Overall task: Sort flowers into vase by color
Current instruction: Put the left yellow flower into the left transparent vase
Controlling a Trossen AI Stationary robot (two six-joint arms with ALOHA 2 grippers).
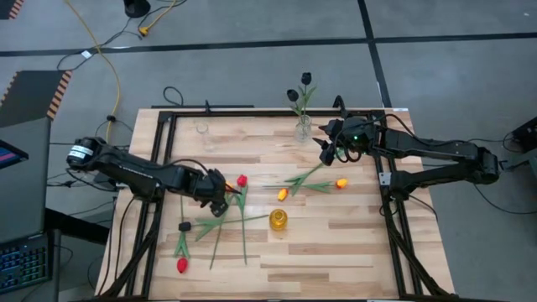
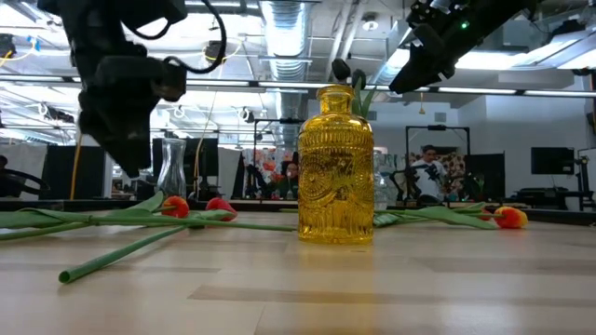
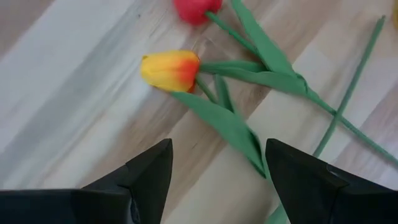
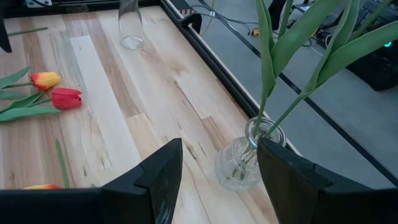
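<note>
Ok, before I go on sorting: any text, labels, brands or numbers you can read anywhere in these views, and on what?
No text can be read in any view.
Yellow vase: embossed pattern only, no lettering.
Clear vase holding stems: no label.
Left gripper and right gripper: no markings show.
Room behind the table in the low view: screens and equipment too far off to read.

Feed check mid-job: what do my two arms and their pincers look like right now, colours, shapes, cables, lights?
Both arms are dark, nearly black, jointed tubes with thin black cables trailing along them. The left arm's base joint shows a round white-and-silver cap. The right pincer has a small green light glowing on the wrist behind it. The left pincer and the right one each end in two broad, matte black, wedge-shaped fingers.
</note>
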